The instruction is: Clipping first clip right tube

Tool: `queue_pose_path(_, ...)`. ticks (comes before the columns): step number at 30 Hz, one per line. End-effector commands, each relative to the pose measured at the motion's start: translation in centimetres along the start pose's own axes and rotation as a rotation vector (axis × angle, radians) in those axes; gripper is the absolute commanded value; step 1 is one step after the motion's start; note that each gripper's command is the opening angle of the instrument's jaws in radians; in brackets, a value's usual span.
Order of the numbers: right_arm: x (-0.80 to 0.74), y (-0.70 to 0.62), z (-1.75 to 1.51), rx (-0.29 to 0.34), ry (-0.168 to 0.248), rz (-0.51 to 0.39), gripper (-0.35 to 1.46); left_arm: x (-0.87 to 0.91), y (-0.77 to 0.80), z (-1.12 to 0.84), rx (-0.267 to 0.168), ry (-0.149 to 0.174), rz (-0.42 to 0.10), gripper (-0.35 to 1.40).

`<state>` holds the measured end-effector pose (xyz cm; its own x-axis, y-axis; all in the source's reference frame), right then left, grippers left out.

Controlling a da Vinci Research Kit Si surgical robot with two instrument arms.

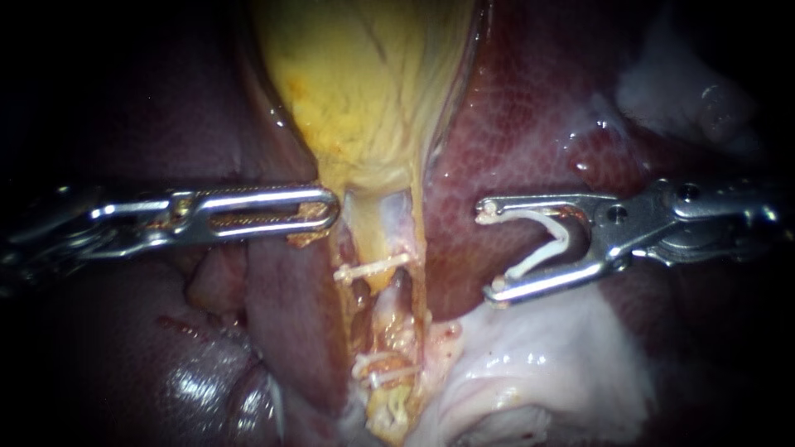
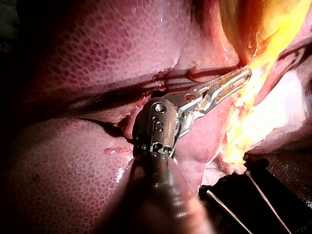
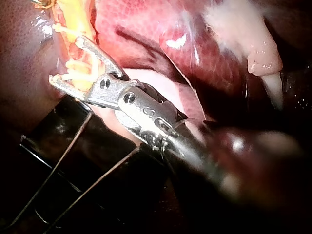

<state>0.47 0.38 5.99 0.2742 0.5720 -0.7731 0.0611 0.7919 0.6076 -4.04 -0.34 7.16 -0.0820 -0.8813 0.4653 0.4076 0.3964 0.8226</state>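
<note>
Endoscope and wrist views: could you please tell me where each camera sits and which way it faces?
Endoscope view: close in, facing the gallbladder; the left instrument enters from the left, the right instrument, carrying a clip, from the right.
Left wrist view: on the left arm, looking along its instrument toward the gallbladder.
Right wrist view: on the right arm, looking along its instrument toward the gallbladder.
Shared: all three show the gallbladder.

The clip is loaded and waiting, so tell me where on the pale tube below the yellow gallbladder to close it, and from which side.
Probably the bare stretch of the pale tube, between the yellow gallbladder and the thin white clip crossing it. Come from the endoscope view's right: the right instrument holds its open white clip level there, mouth toward the upright tube.
</note>
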Motion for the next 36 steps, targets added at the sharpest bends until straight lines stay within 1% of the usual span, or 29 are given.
queue_pose_path(1, 0.00, 0.00, 0.00, 0.000, 0.000, 0.000, 0.60, -0.01, -0.01, -0.01, 0.000, 0.000, -0.001, -0.35)
queue_pose_path(3, -0.01, 0.00, 0.00, 0.000, 0.000, -0.001, 0.60, -0.07, -0.01, -0.05, 0.004, 0.003, -0.003, -0.35)
queue_pose_path(5, -0.05, 0.00, 0.03, -0.001, -0.001, -0.003, 0.60, -0.19, -0.02, -0.15, 0.008, 0.007, -0.010, -0.35)
queue_pose_path(7, -0.14, -0.01, 0.09, 0.003, -0.005, -0.015, 0.60, -0.34, -0.01, -0.27, 0.000, 0.005, -0.018, -0.35)
queue_pose_path(9, -0.24, -0.01, 0.16, 0.012, -0.011, -0.005, 0.60, -0.45, 0.00, -0.39, -0.007, -0.006, -0.032, -0.35)
queue_pose_path(11, -0.39, 0.00, 0.28, 0.020, -0.027, 0.014, 0.60, -0.54, 0.02, -0.52, -0.011, -0.019, -0.032, -0.35)
queue_pose_path(14, -0.66, 0.04, 0.49, 0.028, -0.053, 0.044, 0.60, -0.62, 0.05, -0.68, -0.018, -0.030, -0.032, -0.35)
queue_pose_path(15, -0.76, 0.06, 0.57, 0.030, -0.064, 0.049, 0.60, -0.64, 0.06, -0.72, -0.020, -0.031, -0.033, -0.35)
queue_pose_path(18, -0.99, 0.16, 0.74, 0.030, -0.084, 0.072, 0.60, -0.66, 0.07, -0.81, -0.022, -0.037, -0.035, -0.35)
queue_pose_path(22, -1.20, 0.30, 0.87, 0.026, -0.101, 0.091, 0.60, -0.66, 0.06, -0.90, -0.024, -0.037, -0.034, -0.35)
queue_pose_path(26, -1.35, 0.42, 0.99, 0.024, -0.114, 0.102, 0.60, -0.65, 0.03, -0.93, -0.023, -0.040, -0.035, -0.35)
queue_pose_path(30, -1.42, 0.49, 1.13, 0.027, -0.119, 0.111, 0.60, -0.65, 0.01, -0.94, -0.024, -0.041, -0.035, -0.35)
queue_pose_path(34, -1.41, 0.48, 1.26, 0.045, -0.125, 0.114, 0.60, -0.65, 0.00, -0.94, -0.024, -0.043, -0.035, -0.35)
queue_pose_path(36, -1.40, 0.44, 1.31, 0.069, -0.115, 0.125, 0.60, -0.65, 0.00, -0.94, -0.024, -0.043, -0.035, -0.35)
